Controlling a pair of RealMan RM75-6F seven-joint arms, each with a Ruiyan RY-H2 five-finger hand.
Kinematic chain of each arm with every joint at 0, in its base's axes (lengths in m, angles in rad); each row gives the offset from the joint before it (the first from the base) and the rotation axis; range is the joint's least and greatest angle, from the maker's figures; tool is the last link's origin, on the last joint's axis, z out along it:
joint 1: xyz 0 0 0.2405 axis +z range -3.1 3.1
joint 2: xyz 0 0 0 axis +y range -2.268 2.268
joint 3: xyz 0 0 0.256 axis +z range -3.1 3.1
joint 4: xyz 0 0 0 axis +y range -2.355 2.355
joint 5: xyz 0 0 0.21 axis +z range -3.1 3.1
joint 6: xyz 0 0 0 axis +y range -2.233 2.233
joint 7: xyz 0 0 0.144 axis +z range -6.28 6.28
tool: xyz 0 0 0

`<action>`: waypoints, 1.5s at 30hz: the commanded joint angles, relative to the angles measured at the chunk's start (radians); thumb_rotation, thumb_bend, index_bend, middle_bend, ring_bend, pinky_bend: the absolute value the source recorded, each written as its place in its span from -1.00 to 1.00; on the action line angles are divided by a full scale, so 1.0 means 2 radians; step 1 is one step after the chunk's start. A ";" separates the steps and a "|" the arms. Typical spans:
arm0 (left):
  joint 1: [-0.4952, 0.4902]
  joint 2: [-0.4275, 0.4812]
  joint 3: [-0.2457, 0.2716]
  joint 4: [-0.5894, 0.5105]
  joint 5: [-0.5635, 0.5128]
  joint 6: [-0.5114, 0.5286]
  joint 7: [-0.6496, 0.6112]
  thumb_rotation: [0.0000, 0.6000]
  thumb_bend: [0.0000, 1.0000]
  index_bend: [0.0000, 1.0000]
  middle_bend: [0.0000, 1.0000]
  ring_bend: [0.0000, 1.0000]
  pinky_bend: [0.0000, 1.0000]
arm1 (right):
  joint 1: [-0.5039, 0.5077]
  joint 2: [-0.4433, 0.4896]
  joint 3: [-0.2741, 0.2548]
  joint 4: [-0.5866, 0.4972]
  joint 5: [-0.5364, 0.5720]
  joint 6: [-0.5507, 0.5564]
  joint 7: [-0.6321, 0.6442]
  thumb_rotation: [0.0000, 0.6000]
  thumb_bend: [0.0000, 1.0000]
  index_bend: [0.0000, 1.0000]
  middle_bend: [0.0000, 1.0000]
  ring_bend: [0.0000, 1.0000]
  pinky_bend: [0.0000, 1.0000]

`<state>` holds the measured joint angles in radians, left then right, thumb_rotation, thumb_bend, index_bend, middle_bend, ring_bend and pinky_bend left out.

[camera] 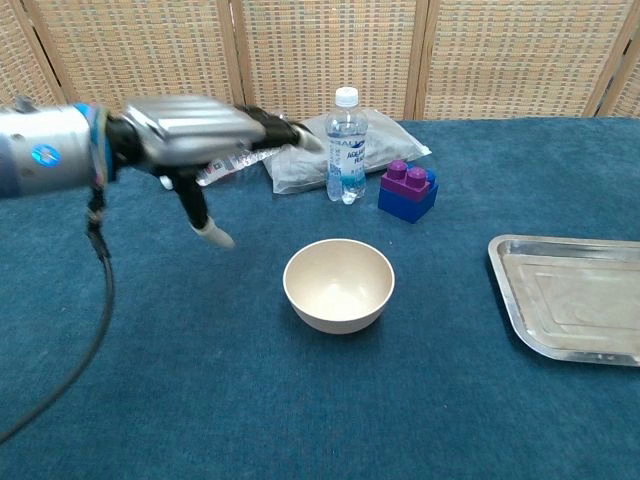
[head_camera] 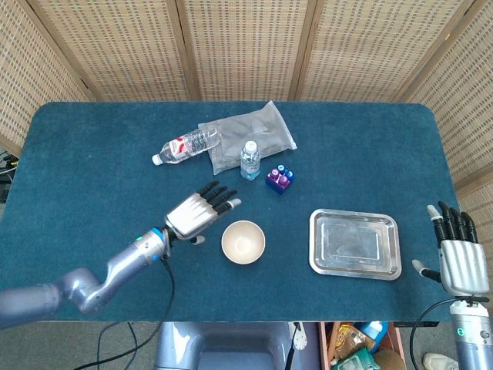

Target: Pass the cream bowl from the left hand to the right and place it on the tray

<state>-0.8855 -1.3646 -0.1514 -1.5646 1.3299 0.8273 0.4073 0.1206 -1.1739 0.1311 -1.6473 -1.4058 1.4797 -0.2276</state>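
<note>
The cream bowl (head_camera: 243, 241) (camera: 338, 284) stands upright on the blue table, near the front edge and left of the tray. My left hand (head_camera: 199, 213) (camera: 205, 129) hovers above and to the left of the bowl, fingers spread, holding nothing. The steel tray (head_camera: 355, 243) (camera: 575, 295) lies empty to the right of the bowl. My right hand (head_camera: 461, 258) is at the table's right front corner, off its edge, fingers extended and apart, empty. The chest view does not show the right hand.
Behind the bowl stand an upright water bottle (head_camera: 249, 160) (camera: 345, 146), a purple and blue block (head_camera: 279, 179) (camera: 408, 190), a grey pouch (head_camera: 246, 138) and a lying bottle (head_camera: 187, 146). Bare cloth lies between the bowl and the tray.
</note>
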 commanded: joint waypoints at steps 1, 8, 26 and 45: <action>0.104 0.119 -0.005 -0.083 -0.081 0.127 0.038 1.00 -1.00 -1.00 -1.00 -1.00 -1.00 | 0.011 -0.008 -0.016 0.008 -0.040 -0.006 -0.005 1.00 -1.00 -1.00 -1.00 -1.00 -1.00; 0.196 0.156 0.003 -0.083 -0.128 0.230 -0.004 1.00 -1.00 -1.00 -1.00 -1.00 -1.00 | 0.078 0.000 -0.039 0.013 -0.125 -0.084 -0.016 1.00 -1.00 -1.00 -1.00 -1.00 -1.00; 0.265 0.166 0.007 -0.059 -0.116 0.247 -0.129 1.00 -1.00 -1.00 -1.00 -1.00 -1.00 | 0.249 -0.074 -0.018 -0.022 -0.130 -0.311 -0.039 1.00 -1.00 -0.71 -1.00 -1.00 -1.00; 0.266 0.157 -0.002 -0.050 -0.123 0.228 -0.109 1.00 -1.00 -1.00 -1.00 -1.00 -1.00 | 0.336 -0.232 0.021 0.091 -0.019 -0.363 -0.137 1.00 -0.49 -0.33 -1.00 -1.00 -1.00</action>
<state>-0.3536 -1.0497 -0.1548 -1.6642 1.0842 1.2823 0.1886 0.7824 -1.6274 0.1738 -1.4780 -1.4498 0.7552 -0.4930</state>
